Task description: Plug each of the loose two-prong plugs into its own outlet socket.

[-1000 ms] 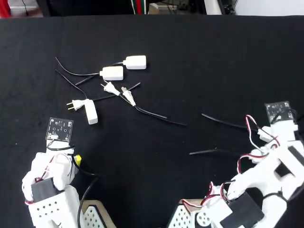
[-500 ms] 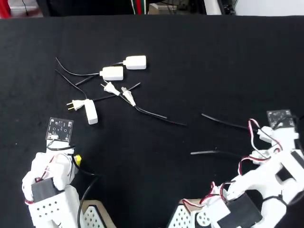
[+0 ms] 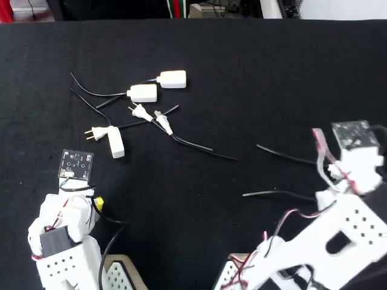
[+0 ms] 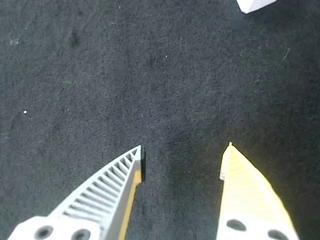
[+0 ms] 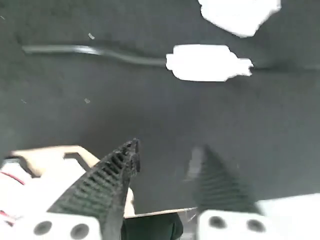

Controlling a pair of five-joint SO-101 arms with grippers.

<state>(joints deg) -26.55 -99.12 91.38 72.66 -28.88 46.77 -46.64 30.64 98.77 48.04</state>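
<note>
The left gripper [image 4: 185, 147], one ribbed grey-white finger and one ribbed yellow finger, stands with its tips well apart and nothing between them, low over the black cloth-covered table [image 4: 150, 75]. Its wrist view catches a white corner [image 4: 255, 4] at the frame's edge, too cut off to identify. The right gripper [image 5: 167, 147], with two ribbed black fingers, is likewise spread and holds nothing; one finger is blurred.

The high view lays out most of the task's things, apart from both arms. Three white rectangular plastic outlet sockets lie toward the far left: the far socket [image 3: 173, 79], the middle socket [image 3: 143, 93] just beside it, and the near socket [image 3: 115, 142] closer to the left arm [image 3: 63, 232]. A small white two-prong plug with brass pins [image 3: 91, 134] lies just beside the near socket. Two more white plugs on thin black cables, the first plug [image 3: 140, 112] and the second plug [image 3: 162, 122], lie between the sockets. None sits in a socket. Two loose black cable ends [image 3: 284, 156] lie near the right arm [image 3: 344, 223].

The right wrist view adds a white oblong piece [image 5: 205, 62] on a thin cable [image 5: 90, 51] and a larger white shape [image 5: 240, 15], both too blurred to name.
</note>
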